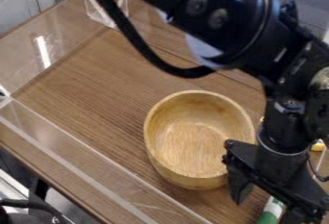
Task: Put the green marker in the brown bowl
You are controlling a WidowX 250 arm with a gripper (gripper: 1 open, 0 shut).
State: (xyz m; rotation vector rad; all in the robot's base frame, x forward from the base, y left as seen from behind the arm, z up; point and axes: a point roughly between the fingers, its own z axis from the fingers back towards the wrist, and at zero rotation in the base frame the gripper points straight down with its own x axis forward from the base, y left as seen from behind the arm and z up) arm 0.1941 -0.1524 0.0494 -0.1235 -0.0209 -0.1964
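Now, line by line:
Gripper [276,191]: black, pointing straight down at about 5 o'clock in the frame, its jaws spread wide apart with nothing between them.
Green marker [272,209]: only its green end and part of its white barrel show, lying on the wood at the bottom edge, just below the spread jaws; the rest is hidden by the gripper or cut off by the frame.
Brown bowl [167,122]: round wooden bowl, upright and empty, just to the 9 o'clock side of the gripper, which overlaps its right rim in this view.
Table [103,74]: dark wood grain, bordered by clear acrylic walls [64,161].
Arm [213,21]: bulky black links sweeping down from 12 o'clock.
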